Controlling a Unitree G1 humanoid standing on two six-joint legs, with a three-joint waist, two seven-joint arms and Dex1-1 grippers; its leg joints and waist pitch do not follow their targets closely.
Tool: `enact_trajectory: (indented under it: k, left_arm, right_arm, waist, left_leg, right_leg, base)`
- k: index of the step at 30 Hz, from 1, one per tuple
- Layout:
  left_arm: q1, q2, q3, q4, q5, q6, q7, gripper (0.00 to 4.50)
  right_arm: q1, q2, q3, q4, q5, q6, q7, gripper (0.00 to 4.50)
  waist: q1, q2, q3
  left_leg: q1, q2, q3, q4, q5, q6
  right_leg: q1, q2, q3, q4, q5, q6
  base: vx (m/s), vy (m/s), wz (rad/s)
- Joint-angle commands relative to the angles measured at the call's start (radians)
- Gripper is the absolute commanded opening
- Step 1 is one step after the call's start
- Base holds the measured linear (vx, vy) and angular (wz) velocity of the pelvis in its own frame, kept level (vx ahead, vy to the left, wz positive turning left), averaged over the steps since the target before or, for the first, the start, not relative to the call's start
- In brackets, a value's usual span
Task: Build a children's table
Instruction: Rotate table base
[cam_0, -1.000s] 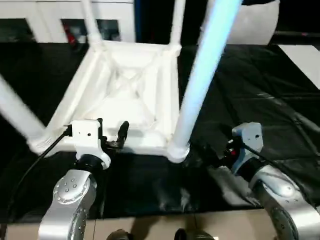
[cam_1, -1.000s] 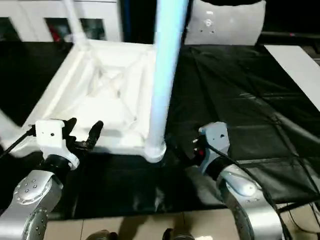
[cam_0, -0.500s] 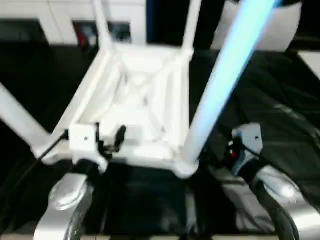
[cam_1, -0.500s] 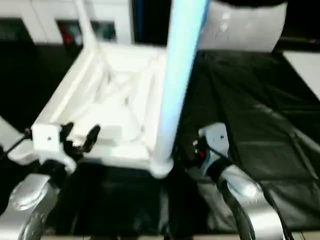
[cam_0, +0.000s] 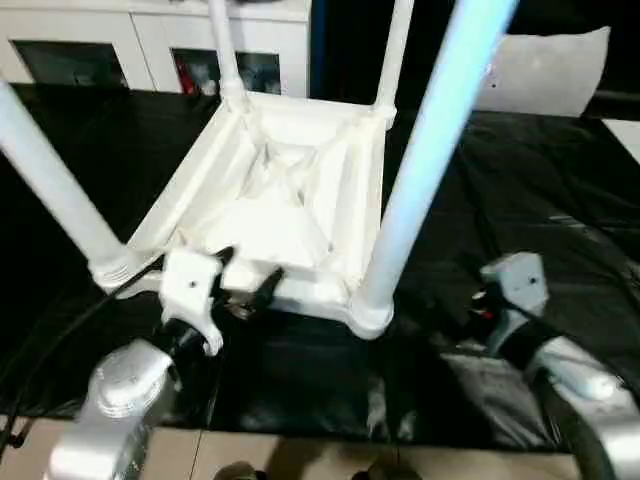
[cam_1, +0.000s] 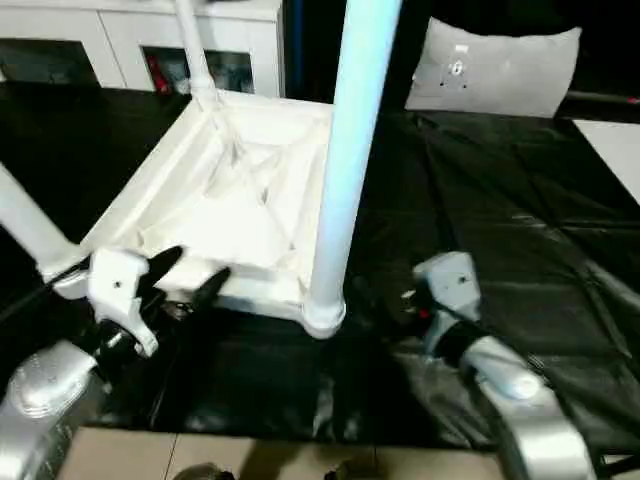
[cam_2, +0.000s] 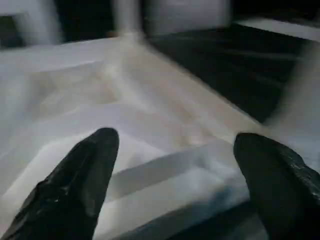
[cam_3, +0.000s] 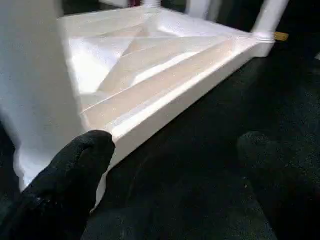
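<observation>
White plastic children's table (cam_0: 290, 215), upside down on the black sheet-covered work surface (cam_0: 520, 210), ribbed underside up, four legs standing in the corner sockets; near-right leg (cam_0: 425, 150) tallest in view. Left gripper (cam_0: 245, 280): silver forearm raised from below, black fingers (cam_2: 82, 175) spread apart over the table's near rim, holding nothing. Right gripper (cam_3: 170, 195): low over the sheet just beside the near-right socket, fingers (cam_3: 75, 170) wide apart, empty. White cabinets (cam_0: 160, 45) behind; pale cushion (cam_1: 495, 70) at far right. No legible writing.
</observation>
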Motion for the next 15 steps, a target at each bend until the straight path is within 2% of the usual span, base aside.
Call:
enact_trajectory:
  k: [1,3,4,5,6,7,8,9,10,12,13,14,15]
  left_arm:
    - [-0.033,0.042,-0.029,0.031,-0.015,0.015,-0.101,4.42]
    - [-0.07,0.087,-0.054,0.054,-0.021,0.026,-0.176,4.42]
    - [-0.085,0.103,-0.066,0.062,-0.028,0.03,-0.211,4.42]
    - [-0.113,0.137,-0.089,0.082,-0.029,0.027,-0.276,4.42]
    - [-0.124,0.15,-0.098,0.092,-0.026,0.021,-0.298,4.42]
    - [-0.152,0.171,-0.119,0.118,-0.02,0.014,-0.342,4.42]
    - [-0.193,0.18,-0.14,0.166,-0.002,-0.011,-0.378,4.29]
    - [-0.193,0.18,-0.14,0.166,-0.002,-0.011,-0.378,4.18]
    - [-0.253,0.18,-0.164,0.242,0.021,-0.049,-0.422,4.07]
    - [-0.312,0.177,-0.186,0.314,0.03,-0.066,-0.467,4.02]
    - [-0.336,0.176,-0.195,0.343,0.034,-0.07,-0.486,3.74]
    - [-0.364,0.173,-0.206,0.379,0.037,-0.078,-0.506,3.65]
    - [-0.399,0.165,-0.218,0.427,0.042,-0.091,-0.53,3.65]
  right_arm:
    - [-0.01,-0.035,-0.016,0.006,0.024,-0.028,0.07,4.5]
    - [-0.006,-0.078,-0.011,0.004,0.033,-0.038,0.134,4.5]
    - [-0.003,-0.096,-0.007,0.002,0.037,-0.041,0.16,4.5]
    - [0.006,-0.126,0.0,-0.007,0.043,-0.045,0.205,4.5]
    - [0.008,-0.135,0.002,-0.009,0.045,-0.047,0.219,4.5]
    - [0.012,-0.155,0.009,-0.014,0.052,-0.05,0.251,4.5]
    - [0.014,-0.169,0.015,-0.021,0.066,-0.046,0.284,4.5]
    - [0.014,-0.169,0.015,-0.021,0.066,-0.046,0.284,4.5]
    - [0.016,-0.184,0.028,-0.035,0.083,-0.037,0.321,4.5]
    - [0.016,-0.196,0.044,-0.047,0.092,-0.029,0.346,4.5]
    - [0.015,-0.2,0.05,-0.049,0.095,-0.027,0.355,4.5]
    - [0.017,-0.203,0.057,-0.053,0.1,-0.024,0.364,4.5]
    - [0.018,-0.205,0.068,-0.056,0.099,-0.024,0.37,4.5]
  waist:
    - [-0.004,-0.001,-0.033]
    - [-0.002,0.001,-0.036]
    - [0.0,0.003,-0.04]
    - [0.002,0.009,-0.045]
    - [0.002,0.006,-0.047]
    - [0.001,0.006,-0.049]
    - [0.003,0.006,-0.053]
    - [0.002,0.004,-0.054]
    - [0.003,0.007,-0.059]
    - [0.007,0.006,-0.068]
    - [0.009,0.006,-0.073]
    - [0.01,0.009,-0.081]
    - [0.01,0.007,-0.083]
  left_leg:
    - [-0.007,0.048,-0.014,-0.1,-0.267,0.02]
    - [-0.004,0.049,-0.005,-0.099,-0.269,0.03]
    - [-0.006,0.049,-0.005,-0.098,-0.26,0.031]
    - [-0.008,0.05,-0.004,-0.097,-0.233,0.04]
    - [-0.009,0.052,-0.002,-0.095,-0.207,0.051]
    - [-0.012,0.05,-0.001,-0.094,-0.196,0.057]
    - [-0.009,0.05,0.002,-0.091,-0.177,0.066]
    - [-0.011,0.05,0.003,-0.09,-0.162,0.072]
    - [-0.014,0.048,0.005,-0.086,-0.123,0.083]
    - [-0.015,0.047,0.007,-0.08,-0.059,0.099]
    - [-0.019,0.048,0.006,-0.078,-0.013,0.107]
    - [-0.024,0.046,0.005,-0.072,0.041,0.118]
    - [-0.028,0.043,0.008,-0.069,0.078,0.138]
  right_leg:
    - [0.019,-0.082,0.048,-0.112,-0.341,-0.158]
    - [0.011,-0.086,0.049,-0.115,-0.336,-0.167]
    - [0.013,-0.088,0.05,-0.111,-0.324,-0.17]
    - [0.016,-0.088,0.05,-0.109,-0.278,-0.181]
    - [0.016,-0.088,0.05,-0.105,-0.227,-0.197]
    - [0.018,-0.088,0.049,-0.105,-0.215,-0.203]
    - [0.017,-0.088,0.049,-0.103,-0.197,-0.211]
    - [0.018,-0.088,0.049,-0.103,-0.18,-0.218]
    - [0.021,-0.088,0.049,-0.1,-0.139,-0.228]
    - [0.026,-0.087,0.049,-0.094,-0.056,-0.239]
    - [0.029,-0.087,0.046,-0.086,0.016,-0.251]
    - [0.033,-0.087,0.045,-0.074,0.11,-0.263]
    - [0.029,-0.083,0.043,-0.072,0.176,-0.271]
  base:
    - [-0.061,0.031,-0.05]
    - [-0.03,0.016,-0.02]
    - [0.0,0.0,0.0]
    - [0.0,0.0,0.0]
    - [0.0,0.0,0.0]
    - [0.0,0.0,0.0]
    - [0.0,0.0,0.0]
    - [0.0,0.0,0.0]
    - [0.0,0.0,0.0]
    - [0.0,0.0,0.0]
    - [0.0,0.0,0.0]
    - [0.0,0.0,0.0]
    - [0.0,0.0,0.0]
